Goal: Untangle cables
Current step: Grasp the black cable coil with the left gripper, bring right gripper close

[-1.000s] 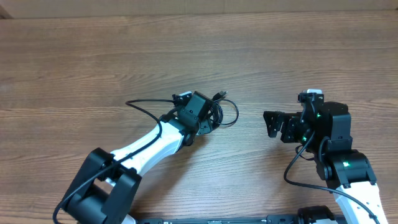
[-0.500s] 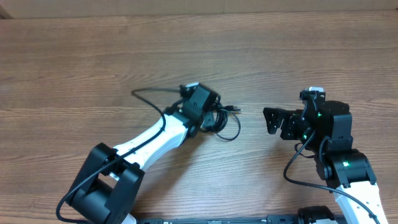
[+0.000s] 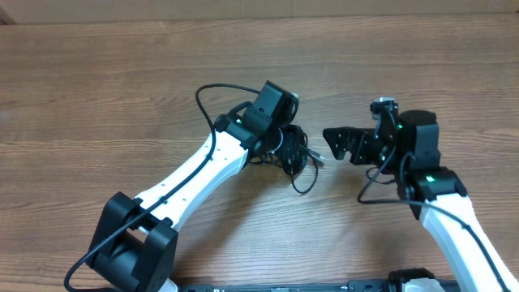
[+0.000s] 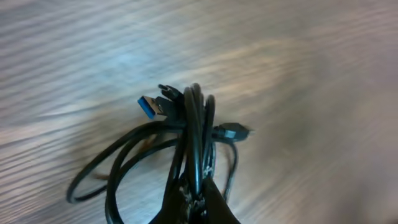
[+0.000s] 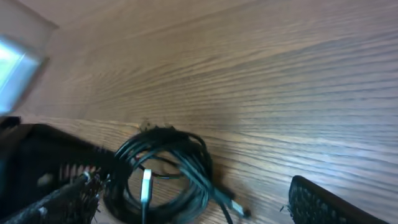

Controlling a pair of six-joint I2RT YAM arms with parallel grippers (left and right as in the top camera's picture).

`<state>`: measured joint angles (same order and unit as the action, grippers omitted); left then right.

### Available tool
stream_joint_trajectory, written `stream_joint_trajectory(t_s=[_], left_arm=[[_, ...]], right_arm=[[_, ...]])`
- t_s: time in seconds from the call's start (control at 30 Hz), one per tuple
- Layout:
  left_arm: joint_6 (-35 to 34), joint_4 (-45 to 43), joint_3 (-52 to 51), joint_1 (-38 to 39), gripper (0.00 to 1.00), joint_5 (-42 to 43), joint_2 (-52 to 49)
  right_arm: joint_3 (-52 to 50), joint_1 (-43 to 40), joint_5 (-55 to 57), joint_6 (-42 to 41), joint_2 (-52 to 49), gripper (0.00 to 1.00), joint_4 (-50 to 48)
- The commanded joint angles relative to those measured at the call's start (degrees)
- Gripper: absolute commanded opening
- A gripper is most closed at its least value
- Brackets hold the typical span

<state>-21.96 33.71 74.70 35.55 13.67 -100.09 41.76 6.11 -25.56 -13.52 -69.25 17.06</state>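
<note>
One wooden table [image 3: 122, 73] carries everything I am working with. My left arm [image 3: 195, 174] reaches diagonally up to mid-table. My right arm [image 3: 454, 219] comes in from the lower right and points left.

Left gripper [image 4: 196, 200]: clamped tight on the cables [image 4: 193, 143], fingers pinching several black strands together as one bunch. Overhead, the bundle sits near the table's middle, under the left wrist. Whether it rests on the wood or hangs just off it, I cannot tell.

Right gripper [image 3: 331, 144]: jaws spread wide, holding nothing, just right of the bundle and not touching it. Its wrist view shows the coil between the fingers, though blurred.

Smaller items:
- A slack loop [image 3: 304, 182] trails toward me from the bundle.
- A blue-tipped plug [image 4: 151, 106] pokes out on one side.
- A small plug [image 4: 233, 131] pokes out on the other.

Risks as I judge them:
- The left pinch spans many strands, so any pull from the right may cinch the coil tighter instead of opening it.
- The wide right jaws could close on two or three strands where I want one.
- Either plug could hook inside a loop and jam when drawn through.
- A hard tug might slip the whole bunch out of the left fingers.
</note>
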Motion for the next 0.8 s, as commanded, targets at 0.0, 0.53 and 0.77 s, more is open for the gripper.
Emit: stream_joint_trajectory(t_s=[0.0, 0.53, 0.77], left_arm=[[3.8, -0.02, 3.78, 0.07, 0.04, 6.95, 0.92], [3.52, 2.38, 11.74, -0.44, 0.04, 18.34, 0.92], [3.54, 2.95, 11.74, -1.31, 0.04, 18.99, 0.92]], right_arm=[[1.49, 0.33, -2.21, -0.24, -3.76, 0.94, -1.01], [1.46, 0.33, -3.26, -0.24, -10.6, 0.6, -4.33], [1.44, 0.33, 1.97, -0.26, -10.6, 0.15, -8.2]])
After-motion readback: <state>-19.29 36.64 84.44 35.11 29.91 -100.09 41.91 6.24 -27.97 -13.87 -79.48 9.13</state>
